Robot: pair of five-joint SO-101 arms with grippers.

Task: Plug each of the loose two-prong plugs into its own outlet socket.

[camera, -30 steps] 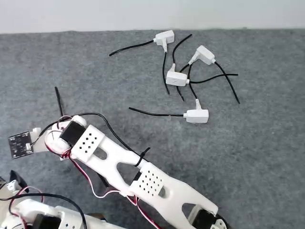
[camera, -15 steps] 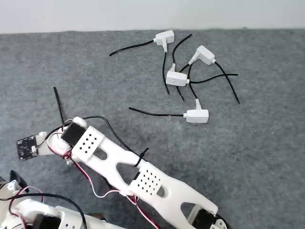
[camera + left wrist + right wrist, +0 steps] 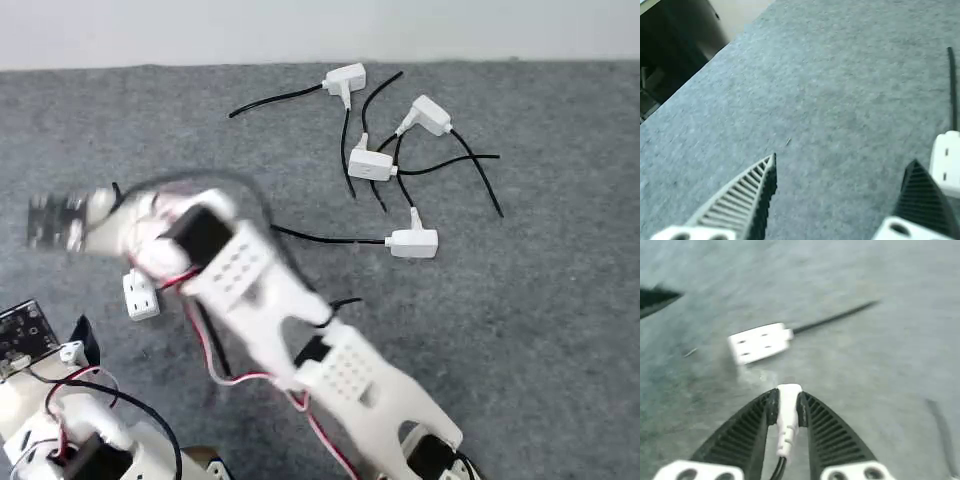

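The right tool (image 3: 787, 394) pinches a small white two-prong plug (image 3: 786, 420), and the white rectangular outlet socket (image 3: 760, 342) lies just ahead of it near the left edge of the grey felt counter (image 3: 520, 330), long axis roughly front to back, slots up, just beside the spread left tool (image 3: 842, 160).

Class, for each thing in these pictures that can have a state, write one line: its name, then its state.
left pincer: open, holding nothing.
right pincer: shut on the plug.
plug: gripped, not plugged in.
socket: lying on the mat, slots empty.
four far corded pieces: lying on the mat, each a socket with a plug already joined.
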